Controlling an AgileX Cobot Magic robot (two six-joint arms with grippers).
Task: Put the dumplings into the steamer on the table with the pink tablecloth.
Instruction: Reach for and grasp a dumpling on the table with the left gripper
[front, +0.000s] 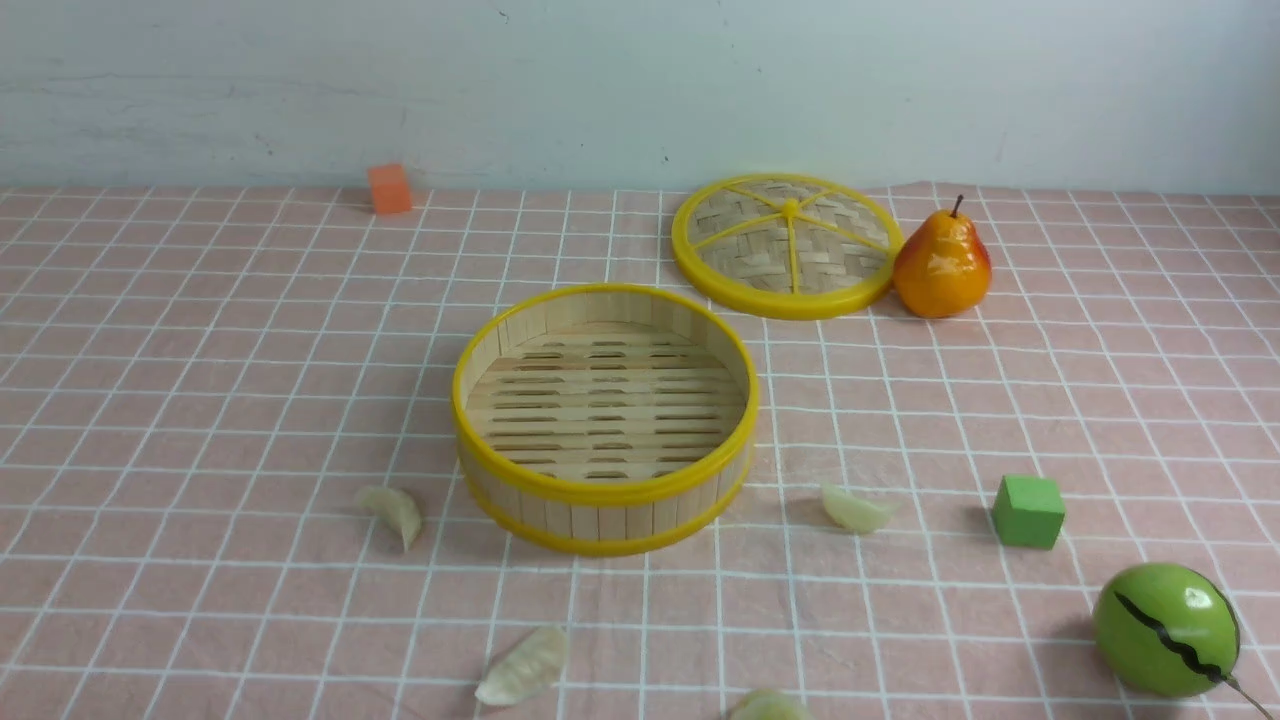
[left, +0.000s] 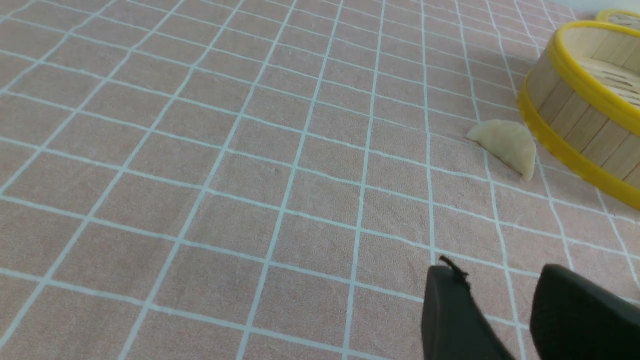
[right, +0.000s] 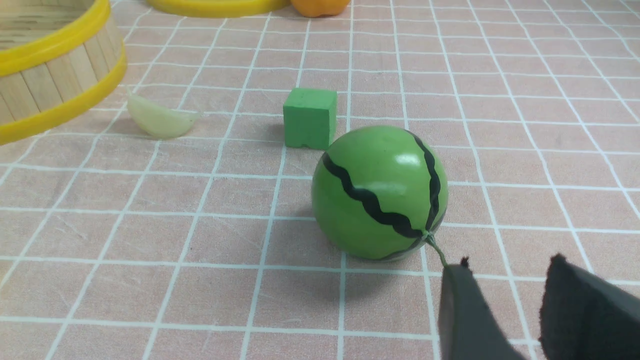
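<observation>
The empty steamer (front: 604, 492) stands mid-table on the pink tablecloth (front: 200, 400). Several dumplings lie around it on the cloth: one at its front left (front: 393, 510), one at its front right (front: 855, 508), two nearer the front edge (front: 523, 667) (front: 768, 706). Neither gripper shows in the front view. My left gripper (left: 497, 274) hovers open over bare cloth, short of a dumpling (left: 505, 146) that lies beside the steamer wall (left: 575, 125). My right gripper (right: 507, 265) is open and empty just in front of the toy watermelon; a dumpling (right: 160, 120) lies farther off by the steamer (right: 50, 45).
The woven yellow-rimmed lid (front: 785, 245) lies at the back with a pear (front: 942, 265) against it. An orange cube (front: 389, 188) sits far back left. A green cube (front: 1028, 511) (right: 310, 117) and a toy watermelon (front: 1165, 630) (right: 380, 192) sit at the right.
</observation>
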